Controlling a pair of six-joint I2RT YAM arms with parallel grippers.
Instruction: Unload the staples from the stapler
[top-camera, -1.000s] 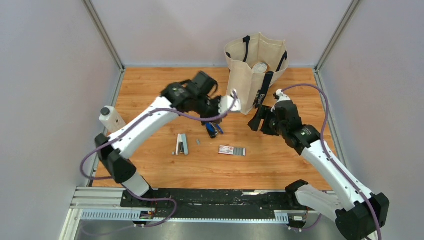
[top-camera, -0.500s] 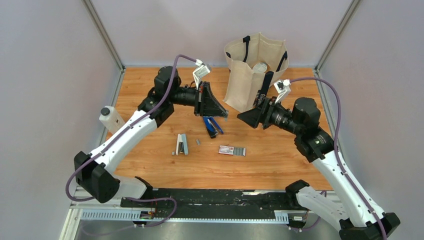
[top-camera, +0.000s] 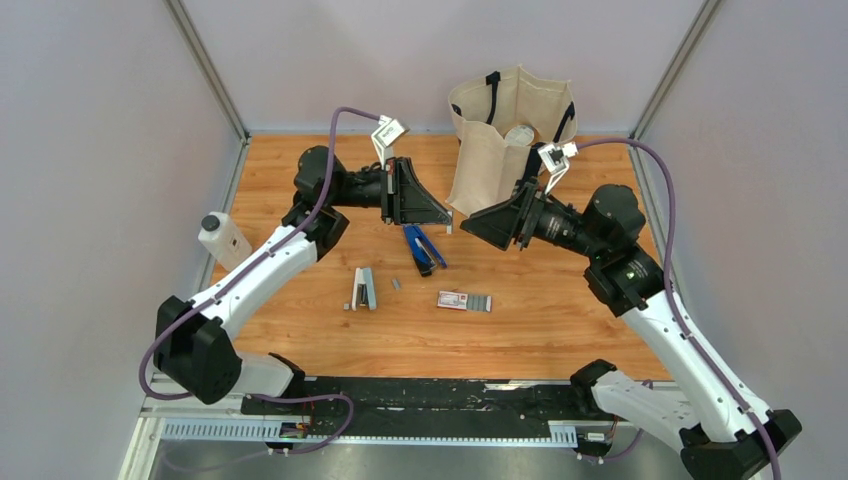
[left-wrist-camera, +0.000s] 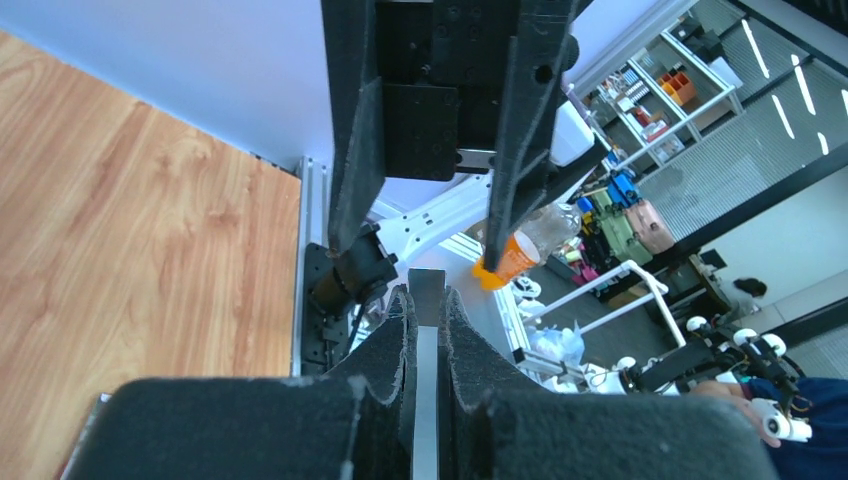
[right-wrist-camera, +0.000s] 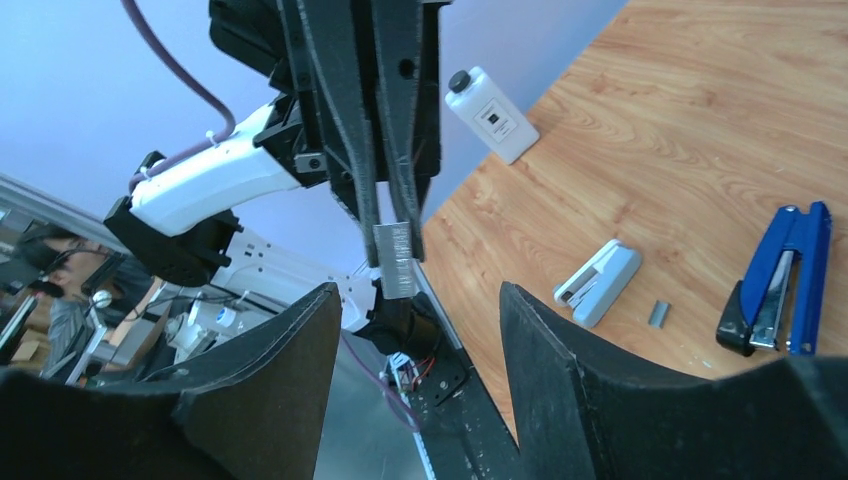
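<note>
Stapler (top-camera: 424, 248) lies opened on the table (top-camera: 560, 320), unloading apparently nearly done: the left gripper (top-camera: 443, 218) pinches a staple strip (right-wrist-camera: 397, 260) aloft, facing the empty, parted right gripper (right-wrist-camera: 415, 330), handover or set-down remaining.

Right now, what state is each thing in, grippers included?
Left gripper: shut on silver staple strip.
Right gripper: open, empty.
Dark-blue oblong stapler: lying hinged open.
White plastic bottle: black cap on.
Beige canvas bag: upright, mouth open.
</note>
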